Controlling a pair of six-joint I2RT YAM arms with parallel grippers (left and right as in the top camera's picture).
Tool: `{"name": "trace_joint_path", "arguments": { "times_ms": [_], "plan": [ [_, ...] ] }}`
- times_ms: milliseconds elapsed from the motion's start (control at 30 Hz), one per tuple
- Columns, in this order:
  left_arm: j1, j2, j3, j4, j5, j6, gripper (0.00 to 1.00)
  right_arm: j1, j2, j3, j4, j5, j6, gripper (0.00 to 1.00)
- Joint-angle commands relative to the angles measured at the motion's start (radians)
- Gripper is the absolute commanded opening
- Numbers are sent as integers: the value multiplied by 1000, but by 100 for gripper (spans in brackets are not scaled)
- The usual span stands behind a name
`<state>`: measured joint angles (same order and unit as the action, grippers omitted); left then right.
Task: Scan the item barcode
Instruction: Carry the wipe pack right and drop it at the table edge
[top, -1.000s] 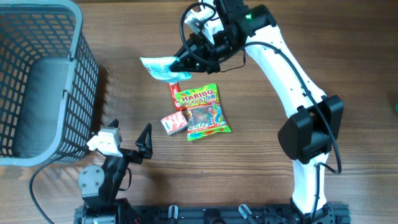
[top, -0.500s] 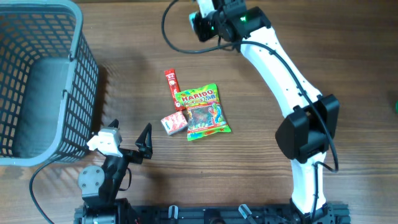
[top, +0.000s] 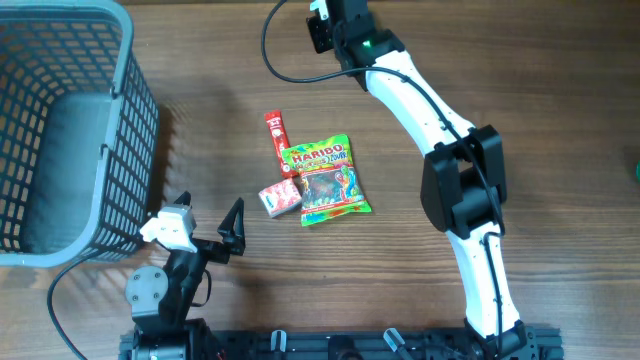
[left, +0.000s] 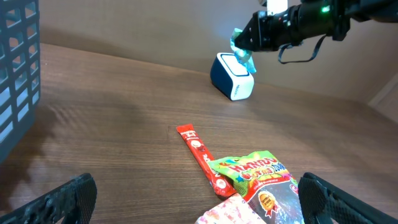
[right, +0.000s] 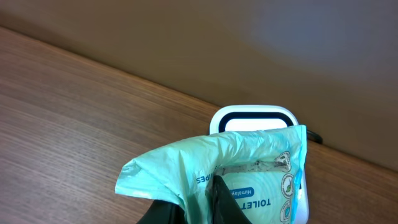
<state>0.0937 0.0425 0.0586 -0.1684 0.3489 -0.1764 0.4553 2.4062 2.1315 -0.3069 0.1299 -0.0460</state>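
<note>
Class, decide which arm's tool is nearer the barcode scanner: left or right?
Right. The right tool holds a teal packet right by the scanner; the left tool sits open far off, past the Haribo bag.

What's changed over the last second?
The right gripper, still shut on the teal packet, carried it away from the sweets to the table's far edge and now holds it at the scanner. The Haribo bag, red stick, pink pack, basket and open left gripper have not moved.
</note>
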Motion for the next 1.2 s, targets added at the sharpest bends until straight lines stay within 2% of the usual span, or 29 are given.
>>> {"name": "trace_joint_path", "arguments": {
  "times_ms": [0, 100, 267, 367, 533, 633, 800, 900, 1000, 1067, 1100, 1133, 1167],
  "plan": [
    [5, -1, -3, -1, -5, 16, 100, 2, 23, 13, -8, 29, -3, 4],
    [5, -1, -3, -1, -5, 16, 100, -4, 15, 55, -124, 24, 43, 4],
    [5, -1, -3, -1, -5, 16, 100, -56, -96, 162, -435, 27, 110, 4],
    [5, -1, -3, -1, -5, 16, 100, -133, -238, 165, -745, 218, 231, 4],
    [5, -1, -3, -1, -5, 16, 100, -314, -269, 164, -977, 401, 347, 4],
    [5, -1, -3, -1, -5, 16, 100, -480, -249, 114, -963, 446, 398, 4],
    [5, -1, -3, -1, -5, 16, 100, -727, -219, -108, -688, 378, 341, 4],
    [5, -1, -3, -1, -5, 16, 100, -816, -206, -208, -575, 335, 282, 4],
    [5, -1, -3, -1, -5, 16, 100, -864, -203, -234, -539, 270, 282, 7],
    [5, -1, -3, -1, -5, 16, 100, -869, -206, -231, -531, 234, 282, 39],
    [5, -1, -3, -1, -5, 16, 100, -867, -208, -218, -541, 235, 281, 92],
    [5, -1, -3, -1, -5, 16, 100, -860, -212, -198, -558, 222, 281, 100],
    [5, -1, -3, -1, -5, 16, 100, -852, -220, -177, -579, 188, 282, 99]
  ]
}}
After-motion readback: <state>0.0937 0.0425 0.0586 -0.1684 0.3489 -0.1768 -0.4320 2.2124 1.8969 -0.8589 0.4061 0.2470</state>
